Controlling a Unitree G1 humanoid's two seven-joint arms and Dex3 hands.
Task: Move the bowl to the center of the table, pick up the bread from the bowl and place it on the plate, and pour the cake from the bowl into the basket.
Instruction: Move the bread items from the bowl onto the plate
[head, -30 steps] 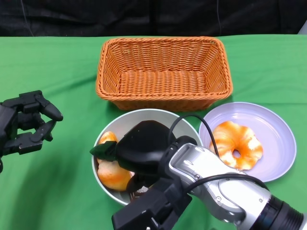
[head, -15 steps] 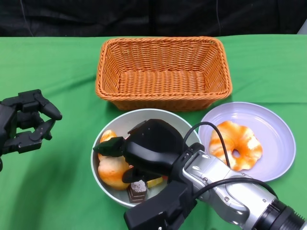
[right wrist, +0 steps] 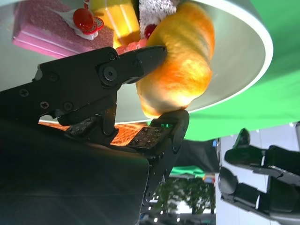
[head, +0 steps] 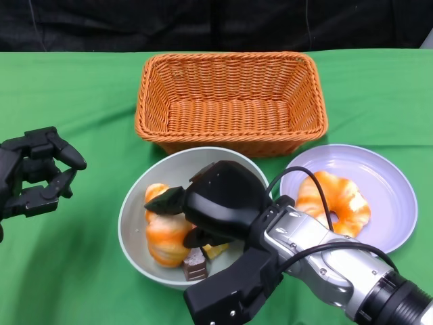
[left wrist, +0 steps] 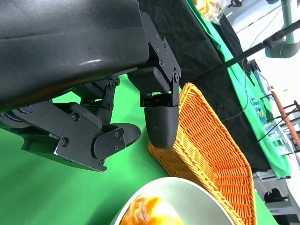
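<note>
Only wrist-side — cherry-topped cake point(right wrist: 61, 29)

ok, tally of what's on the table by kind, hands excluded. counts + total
Basket: 1
Bowl: 1
Plate: 1
Bread: 2, one on the plate, one in the bowl with the right hand closing on it
Cake pieces in the bowl: at least 2, partly hidden by the hand
Total: at least 7

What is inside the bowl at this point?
Inside the bowl: an orange bread with the right hand closing on it, and cake pieces, including pink and yellow ones in the right wrist view. The hand covers the rest of the bowl's inside.
</note>
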